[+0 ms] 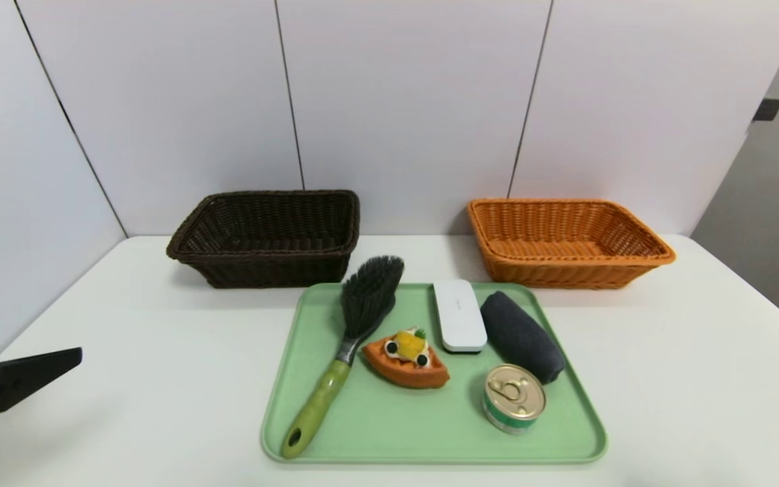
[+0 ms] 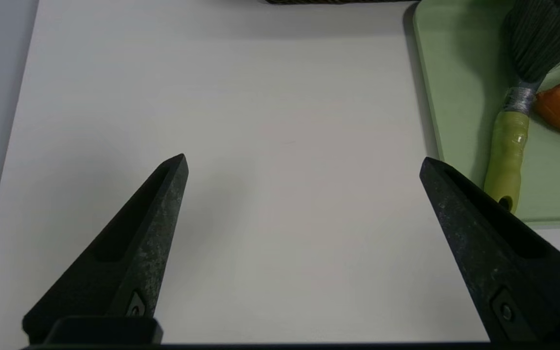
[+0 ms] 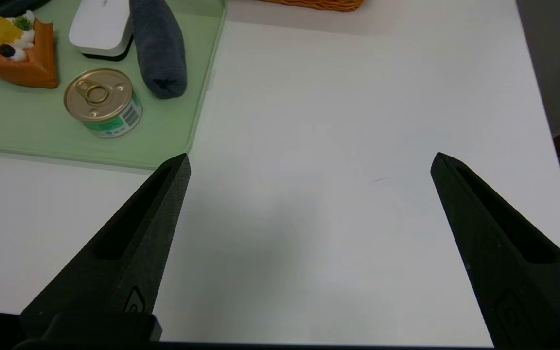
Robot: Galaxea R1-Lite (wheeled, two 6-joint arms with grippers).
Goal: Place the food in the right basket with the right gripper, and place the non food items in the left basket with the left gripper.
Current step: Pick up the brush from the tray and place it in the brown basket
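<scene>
While both baskets sit empty, the left gripper (image 2: 304, 163), jaws wide apart over bare worktop (image 1: 126, 325), is nearest the brush (image 1: 345, 355), whose handle on the green tray (image 1: 430, 433) points back toward the robot, beside it.

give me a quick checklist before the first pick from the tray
1. Left gripper open, holding nothing: ok.
2. Right gripper open, holding nothing: ok.
3. Dark brown basket and orange basket empty: ok.
4. Brush, white case and rolled dark towel on the green tray, for the left gripper: ok.
5. Cake slice and tin can on the tray, for the right gripper: ok.
6. Grippers over a target: not ok, both over bare table beside the tray.
</scene>
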